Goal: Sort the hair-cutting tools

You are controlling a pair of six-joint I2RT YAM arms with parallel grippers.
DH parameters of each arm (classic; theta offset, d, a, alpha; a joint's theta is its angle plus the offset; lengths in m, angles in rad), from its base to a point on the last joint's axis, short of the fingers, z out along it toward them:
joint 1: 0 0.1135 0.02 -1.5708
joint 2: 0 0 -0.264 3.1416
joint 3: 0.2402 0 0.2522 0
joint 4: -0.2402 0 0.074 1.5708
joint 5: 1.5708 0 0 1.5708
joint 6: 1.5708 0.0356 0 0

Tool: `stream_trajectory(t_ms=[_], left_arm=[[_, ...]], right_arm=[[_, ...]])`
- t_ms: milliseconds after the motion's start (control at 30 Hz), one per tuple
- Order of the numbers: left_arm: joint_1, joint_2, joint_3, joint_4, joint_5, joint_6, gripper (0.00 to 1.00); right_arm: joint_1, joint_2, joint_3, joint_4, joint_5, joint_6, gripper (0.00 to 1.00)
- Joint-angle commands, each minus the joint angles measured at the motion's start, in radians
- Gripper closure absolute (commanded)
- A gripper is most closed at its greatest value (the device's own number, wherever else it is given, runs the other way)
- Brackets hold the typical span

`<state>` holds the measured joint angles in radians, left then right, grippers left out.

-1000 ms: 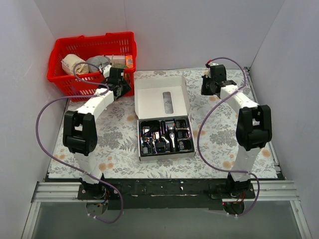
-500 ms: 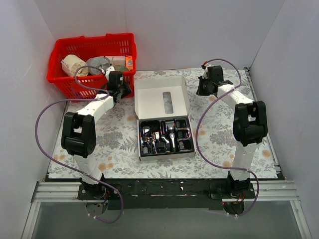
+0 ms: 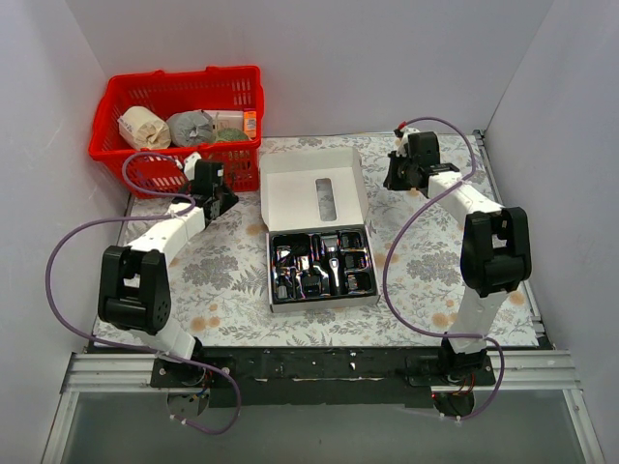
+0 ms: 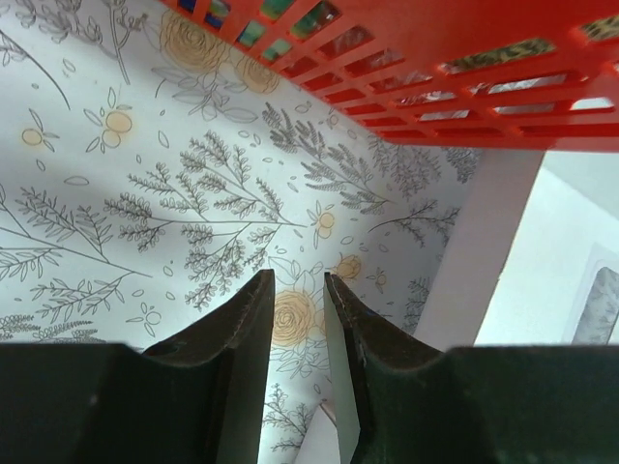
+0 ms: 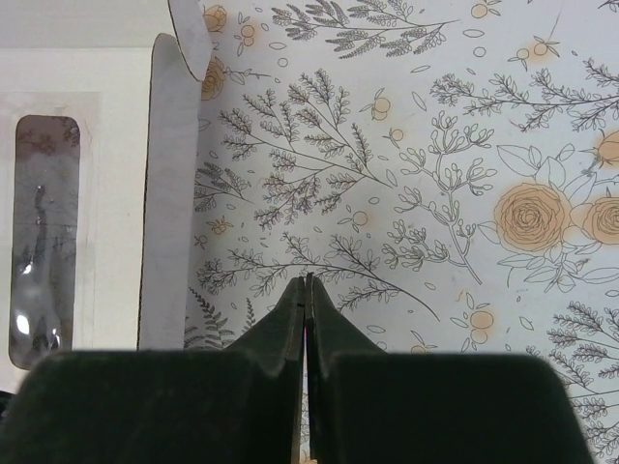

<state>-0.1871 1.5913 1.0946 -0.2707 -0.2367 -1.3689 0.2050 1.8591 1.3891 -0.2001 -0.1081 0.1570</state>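
Observation:
The hair-cutting tools lie in the black tray (image 3: 279, 290) of the open kit box. The slim black clipper with a silvery head (image 3: 331, 259) is in the middle. Small black comb attachments (image 3: 358, 280) fill the compartments around it. I cannot make out the cord. My left gripper (image 3: 221, 191) (image 4: 298, 278) hovers over the cloth between the red basket and the box lid, jaws a narrow gap apart and empty. My right gripper (image 3: 392, 177) (image 5: 307, 278) is shut and empty, over the cloth just right of the lid.
The red basket (image 3: 106, 140) (image 4: 464, 39) with rolls and packets stands at the back left, close to my left gripper. The white box lid (image 3: 290, 198) (image 4: 503, 261) (image 5: 87, 193) lies open behind the tray. White walls enclose the flowered cloth (image 3: 426, 261).
My left arm has swung left and pulled its gripper back from the basket's corner toward the near left. My right gripper has barely shifted.

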Motion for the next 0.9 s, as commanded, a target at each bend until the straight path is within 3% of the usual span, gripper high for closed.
stream_trajectory(t_ms=[0,267,867], left_arm=[[-0.002,-0.015,-0.027,-0.01,-0.012,-0.019,0.74],[-0.023,0.16,0.083,-0.001,0.013,-0.044,0.87],[-0.115,0.343,0.232,0.042,-0.003,-0.068,0.91]], right_arm=[[0.005,-0.029,-0.013,0.041,-0.016,-0.004,0.99],[0.005,0.002,0.024,0.045,-0.024,-0.005,0.99],[0.033,0.187,0.129,0.079,-0.215,0.024,0.99]])
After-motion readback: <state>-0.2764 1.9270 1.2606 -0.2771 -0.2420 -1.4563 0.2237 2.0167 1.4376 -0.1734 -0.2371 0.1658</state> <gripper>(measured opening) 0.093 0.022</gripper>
